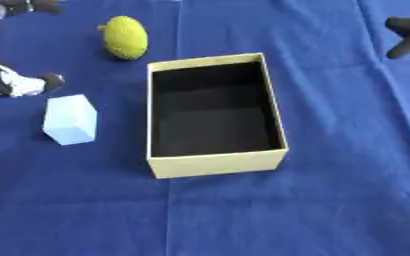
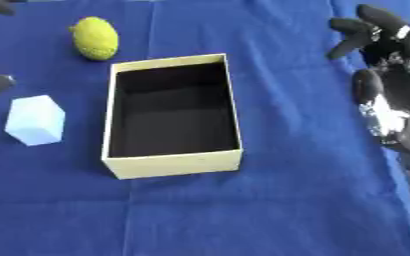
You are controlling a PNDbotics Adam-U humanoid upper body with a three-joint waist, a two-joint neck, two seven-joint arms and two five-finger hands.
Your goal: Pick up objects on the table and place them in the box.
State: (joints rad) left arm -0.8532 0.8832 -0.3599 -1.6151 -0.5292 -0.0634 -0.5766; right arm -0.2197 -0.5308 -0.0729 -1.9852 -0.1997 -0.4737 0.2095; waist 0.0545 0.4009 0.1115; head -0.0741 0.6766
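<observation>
A pale yellow box [image 1: 219, 166] with a dark, empty inside stands open in the middle of the blue cloth. Left of it lies a light blue block [image 1: 70, 120]. Behind the box's far left corner sits a bumpy yellow-green fruit [image 1: 125, 37]. My left hand [image 1: 12, 82] comes in from the left edge, just above the block and apart from it; how its fingers stand does not show. At the right edge my right hand [image 2: 392, 75] hovers beside the box with its fingers spread and nothing in it.
The blue cloth [image 1: 243, 215] covers the whole table, with creases running front to back. A dark part of my left hand shows at the top left corner.
</observation>
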